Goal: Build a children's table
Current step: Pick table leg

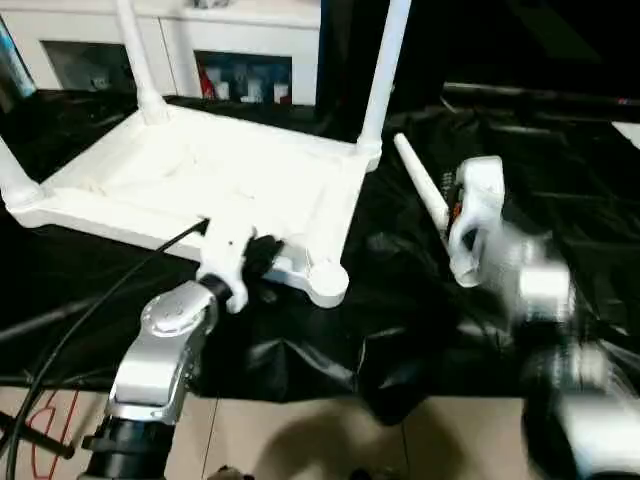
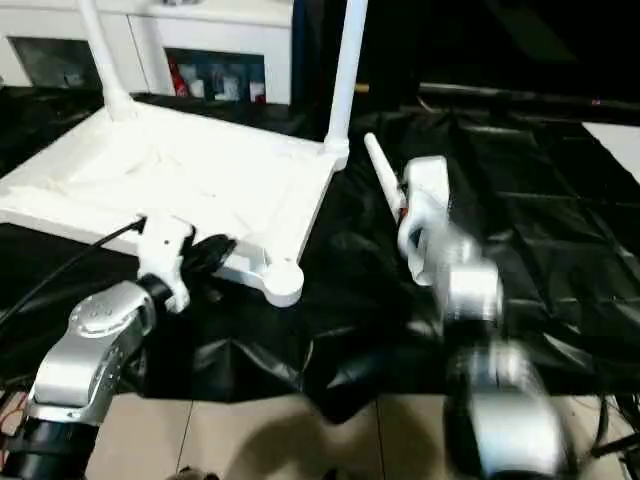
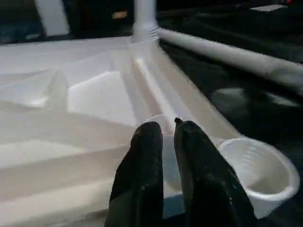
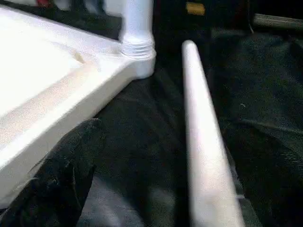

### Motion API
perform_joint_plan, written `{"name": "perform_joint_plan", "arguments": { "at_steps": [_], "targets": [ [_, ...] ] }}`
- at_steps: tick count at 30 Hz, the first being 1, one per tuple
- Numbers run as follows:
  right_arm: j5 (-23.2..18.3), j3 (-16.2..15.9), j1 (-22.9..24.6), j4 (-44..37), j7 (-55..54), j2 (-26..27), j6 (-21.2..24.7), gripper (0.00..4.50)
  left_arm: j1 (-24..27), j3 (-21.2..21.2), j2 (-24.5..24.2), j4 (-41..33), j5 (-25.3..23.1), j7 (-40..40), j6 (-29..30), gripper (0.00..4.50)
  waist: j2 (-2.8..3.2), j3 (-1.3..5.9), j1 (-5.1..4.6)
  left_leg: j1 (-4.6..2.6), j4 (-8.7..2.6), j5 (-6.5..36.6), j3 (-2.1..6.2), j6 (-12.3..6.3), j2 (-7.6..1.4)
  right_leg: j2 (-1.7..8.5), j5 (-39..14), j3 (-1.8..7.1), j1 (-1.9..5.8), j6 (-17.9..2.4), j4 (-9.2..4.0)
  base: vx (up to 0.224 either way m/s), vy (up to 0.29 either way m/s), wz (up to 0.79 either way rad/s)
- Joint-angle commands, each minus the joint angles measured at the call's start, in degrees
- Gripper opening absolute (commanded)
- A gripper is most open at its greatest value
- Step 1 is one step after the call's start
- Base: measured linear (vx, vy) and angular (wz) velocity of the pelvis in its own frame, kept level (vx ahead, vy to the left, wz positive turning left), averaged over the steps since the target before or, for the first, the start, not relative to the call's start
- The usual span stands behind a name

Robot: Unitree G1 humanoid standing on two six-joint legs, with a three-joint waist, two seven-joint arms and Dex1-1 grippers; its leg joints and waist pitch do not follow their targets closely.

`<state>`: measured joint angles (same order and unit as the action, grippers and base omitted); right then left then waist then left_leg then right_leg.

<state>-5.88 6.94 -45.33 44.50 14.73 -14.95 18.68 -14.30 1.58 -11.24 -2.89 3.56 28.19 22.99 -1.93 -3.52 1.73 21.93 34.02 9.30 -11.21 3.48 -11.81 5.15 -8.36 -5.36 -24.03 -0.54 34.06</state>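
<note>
The table top (image 1: 200, 180) lies upside down on the black sheet (image 1: 420, 300), one corner socket (image 3: 258, 172) empty. My left pincer (image 3: 163, 137) is nearly together at its rim. My right pincer (image 1: 450, 215) stands apart around the loose leg (image 4: 201, 142); closing carelessly may roll it away.

It looked like a lab or test room staged as a home: a black sheet (image 1: 450, 330) covered the work area over a pale tiled floor (image 1: 270, 440), loose cables (image 1: 40, 400) trailed at one side, and a white cabinet (image 1: 230, 40) with glass doors stood behind, small items on its shelf
</note>
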Motion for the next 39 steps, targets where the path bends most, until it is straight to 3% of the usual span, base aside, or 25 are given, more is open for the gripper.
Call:
{"name": "perform_joint_plan", "arguments": {
  "at_steps": [1, 4, 6, 12, 21, 27, 29, 33, 39],
  "targets": [
    [0.82, 1.05, -1.68, 4.82, -1.05, -1.2, 1.17, 4.43, 0.13, 1.01, -0.66, -2.42, -0.39, 0.71, 1.41, 0.71, -0.07, 4.05, -0.08, -1.41, -3.45, 20.24, 0.84, 0.68, -1.09, 2.61, -25.39, 2.2, 2.03, -6.58, -4.95, 0.0, 0.0, 0.0],
    [1.83, 1.01, -6.36, 11.8, -2.73, -2.48, 1.54, 4.43, 1.45, 1.61, -1.38, -5.22, -0.05, 0.51, 2.77, 0.71, -0.37, 4.2, 0.16, -1.05, -3.47, 18.1, 0.73, 0.27, -1.07, 2.53, -22.34, 2.3, 2.27, -6.99, -4.47, 0.0, 0.0, 0.0],
    [2.17, 0.6, -9.02, 15.59, -2.77, -3.08, 1.77, 4.49, 2.33, 2.02, -2.2, -7.05, 0.64, 1.42, 3.62, 0.88, -0.22, 4.36, 0.21, -0.95, -3.45, 16.96, 0.78, 0.07, -1.19, 2.57, -20.08, 2.33, 2.47, -7.97, -3.96, 0.0, 0.0, 0.0],
    [3.58, -0.25, -15.12, 25.96, -2.12, -4.63, 8.32, 4.5, 5.26, 3.03, -5.05, -14.01, 2.42, 3.77, 8.72, 1.4, -0.5, 4.39, 0.58, -0.79, -3.3, 14.18, 0.56, -0.54, -1.39, 2.64, -14.53, 2.46, 2.8, -10.94, -2.87, 0.0, 0.0, 0.0],
    [4.19, 0.12, -15.12, 31.04, -1.47, -5.55, 13.84, 4.5, 7.49, 4.07, -7.53, -18.76, 3.5, 4.92, 12.65, 1.99, -0.47, 4.13, 1.11, -1.05, -3.41, 16.73, 0.52, 1.03, -1.32, 2.57, -17.64, 2.46, 2.5, -9.72, -3.27, 0.0, 0.0, 0.0],
    [4.08, 1.0, -14.82, 32.59, -1.5, -6.97, 15.8, 4.5, 7.66, 4.41, -8.21, -20.38, 3.99, 5.09, 14.57, 2.49, -0.75, 3.86, 1.54, -1.27, -3.31, 19.92, 0.64, 2.01, -1.18, 2.7, -23.14, 2.34, 2.15, -7.62, -3.84, 0.0, 0.0, 0.0],
    [4.5, 0.58, -14.69, 32.91, -0.48, -7.34, 16.38, 4.14, 7.73, 4.54, -8.61, -20.84, 4.35, 5.17, 15.15, 2.7, -0.84, 3.83, 1.52, -1.1, -3.35, 19.9, 0.75, 2.01, -1.15, 2.7, -24.21, 2.24, 2.18, -6.85, -3.93, 0.0, 0.0, 0.0],
    [4.66, 0.46, -14.32, 33.28, 1.04, -7.71, 17.68, 3.92, 8.13, 5.13, -9.38, -21.86, 5.13, 5.59, 16.24, 3.03, -1.21, 3.8, 1.36, -0.98, -3.25, 20.35, 0.86, 2.15, -1.15, 2.75, -25.8, 2.17, 2.03, -6.22, -4.08, 0.0, 0.0, 0.0],
    [5.82, -0.5, -13.53, 33.59, 3.16, -7.65, 18.14, 3.44, 8.5, 5.41, -9.68, -22.71, 5.45, 5.64, 17.13, 3.49, -1.27, 3.77, 1.43, -1.08, -3.19, 21.16, 0.96, 2.36, -1.16, 2.8, -26.74, 2.13, 1.85, -5.95, -4.11, 0.0, 0.0, 0.0]
  ]
}}
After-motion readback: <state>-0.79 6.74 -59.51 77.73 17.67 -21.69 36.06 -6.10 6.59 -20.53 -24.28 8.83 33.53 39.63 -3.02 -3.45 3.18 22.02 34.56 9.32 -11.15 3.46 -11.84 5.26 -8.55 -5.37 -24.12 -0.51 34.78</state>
